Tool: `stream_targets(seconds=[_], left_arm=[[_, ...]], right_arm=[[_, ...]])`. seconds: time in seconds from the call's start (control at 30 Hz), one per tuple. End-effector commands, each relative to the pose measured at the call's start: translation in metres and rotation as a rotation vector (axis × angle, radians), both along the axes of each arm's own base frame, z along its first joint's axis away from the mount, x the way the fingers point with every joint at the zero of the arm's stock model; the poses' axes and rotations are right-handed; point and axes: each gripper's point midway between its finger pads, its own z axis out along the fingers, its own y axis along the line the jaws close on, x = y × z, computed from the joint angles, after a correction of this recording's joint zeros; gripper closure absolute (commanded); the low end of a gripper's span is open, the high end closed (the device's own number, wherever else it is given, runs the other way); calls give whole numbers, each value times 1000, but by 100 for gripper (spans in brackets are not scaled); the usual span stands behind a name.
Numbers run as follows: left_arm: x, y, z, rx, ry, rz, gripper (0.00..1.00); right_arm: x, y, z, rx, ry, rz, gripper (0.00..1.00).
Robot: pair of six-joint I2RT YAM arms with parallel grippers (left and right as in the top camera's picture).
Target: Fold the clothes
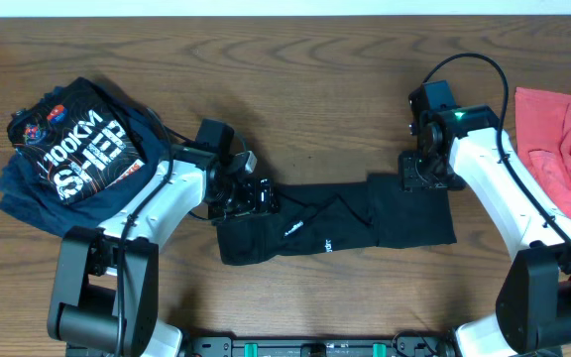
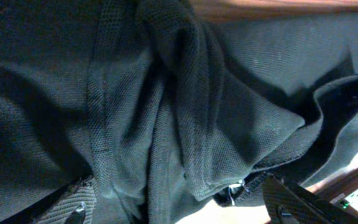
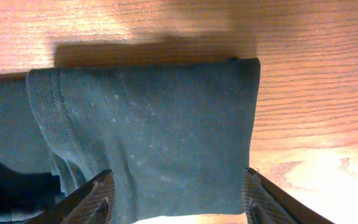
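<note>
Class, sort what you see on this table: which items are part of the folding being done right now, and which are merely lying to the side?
In the job now: black tee; left tool and right tool, one at each end of it.

Lying aside: navy 100KM tee, crumpled at the left; red garment at the right edge.
</note>
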Motion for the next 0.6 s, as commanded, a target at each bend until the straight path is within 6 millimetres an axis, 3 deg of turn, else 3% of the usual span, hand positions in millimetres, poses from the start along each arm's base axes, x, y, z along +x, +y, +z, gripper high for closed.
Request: stream_targets(seconds=[0.0, 0.2, 0.4, 0.57], left_arm=[[-9, 15, -20, 79, 38, 16, 13], [-19, 9, -42, 36, 80, 19, 12], [-24, -12, -43, -62, 90, -35, 14], [-23, -14, -43, -64, 83, -40, 48]], right_arm=[[3, -3, 7, -5, -18, -18, 36], [1, -4, 7, -7, -10, -18, 36], [1, -4, 7, -7, -9, -18, 36], [0, -4, 6, -8, -6, -18, 36]])
